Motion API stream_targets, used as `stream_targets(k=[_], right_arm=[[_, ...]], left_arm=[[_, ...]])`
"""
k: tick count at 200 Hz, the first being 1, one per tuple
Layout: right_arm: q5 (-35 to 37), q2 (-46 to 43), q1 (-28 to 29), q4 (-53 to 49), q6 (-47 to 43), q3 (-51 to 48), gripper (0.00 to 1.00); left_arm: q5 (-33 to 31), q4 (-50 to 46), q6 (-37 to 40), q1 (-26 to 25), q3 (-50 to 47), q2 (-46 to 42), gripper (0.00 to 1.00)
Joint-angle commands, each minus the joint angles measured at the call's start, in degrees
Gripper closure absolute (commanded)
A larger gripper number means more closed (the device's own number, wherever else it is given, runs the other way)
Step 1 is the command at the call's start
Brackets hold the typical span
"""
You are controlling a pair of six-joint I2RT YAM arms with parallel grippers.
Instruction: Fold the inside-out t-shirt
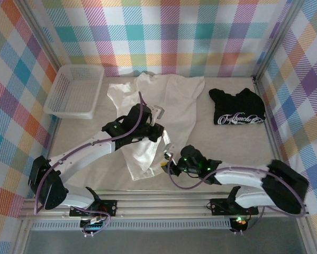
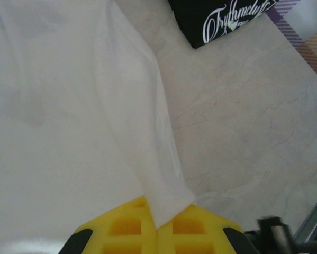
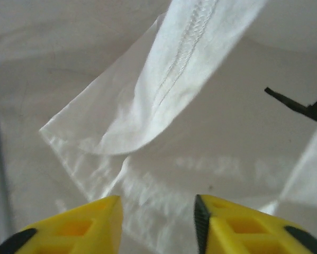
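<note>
So the inside-out t-shirt (image 1: 169,100) is sprawled over the middle of the tabletop (image 1: 227,143), between the white basket (image 1: 76,112) in the far left corner and the black t-shirt (image 1: 237,107) over by the right edge. The left tool (image 2: 157,225) is clamped shut on a pinch of the white fabric, and you can see the cloth running up out of its yellow fingers (image 2: 126,225). The right tool (image 3: 158,211) has its jaws apart with nothing between them, hanging low over the crumpled end of the shirt nearest the near edge, where a stitched seam shows. If I were doing this step I'd get the right tool onto a proper edge, at that seam and not a random wrinkle, grab one layer only, and then move both tools together so the cloth stays taut and doesn't bunch. As for direction, the long axis runs from far edge to near edge, leaning a bit so the near end drifts toward the left. The wide end with what look like the sleeves points at the far edge, and the narrow rumpled end points back at the arms. It's not flat yet, so I'd smooth it out before creasing.
</note>
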Motion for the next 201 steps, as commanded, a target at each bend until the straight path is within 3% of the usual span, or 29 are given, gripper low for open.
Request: stream_targets(k=[1, 46, 69, 100, 132, 160, 201], right_arm=[[5.54, 8.45, 0.23, 19.07, -3.76, 1.79, 0.64], [15.22, 23.93, -0.76, 33.54, -10.26, 5.1, 0.77], [16.04, 27.18, -2.65, 30.9, -8.84, 8.97, 0.78], [22.49, 29.49, -3.83, 26.93, -6.24, 13.64, 0.78], [27.23, 30.17, -6.11, 18.15, 1.04, 18.64, 0.78], [27.14, 30.61, -7.59, 13.75, 2.33, 21.51, 0.76], [24.88, 31.58, -9.36, 1.56, 0.19, 28.32, 0.71]], left_arm=[[0.16, -4.4, 0.65, 0.56, 2.59, -2.92, 1.0], [0.43, -6.22, -0.2, 0.66, 2.91, -5.53, 1.0], [2.7, -6.24, -1.13, 0.66, 2.82, -6.72, 1.0], [8.12, -5.05, -3.42, 0.67, 3.06, -7.95, 1.0], [14.15, -2.5, -6.13, 0.38, 3.71, -9.43, 1.0], [17.76, -0.32, -7.26, -1.05, 5.6, -9.74, 1.0], [17.67, -0.25, -6.74, -2.9, 9.49, -9.02, 1.0]])
